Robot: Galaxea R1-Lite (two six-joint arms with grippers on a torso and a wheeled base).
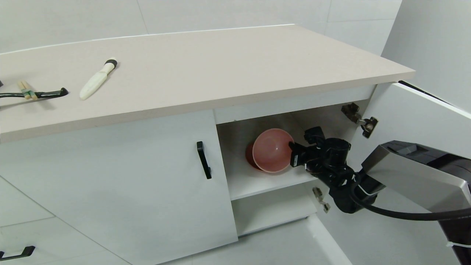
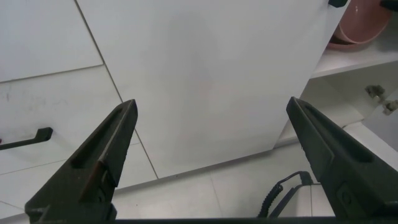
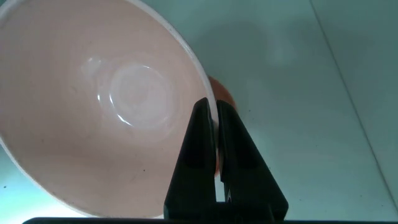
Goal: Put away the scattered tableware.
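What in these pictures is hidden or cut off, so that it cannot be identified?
1. Head view: the black-handled utensil on the beige countertop; the left edge cuts off its working end.
2. Head view: a dark red thing behind the pink round bowl; the bowl hides most of it.

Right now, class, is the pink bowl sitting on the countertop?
No, the pink bowl is inside the open cabinet, its rim pinched by the right gripper.

White cabinet [image 1: 147, 184], beige countertop [image 1: 220, 66], tiled wall [image 1: 220, 14]
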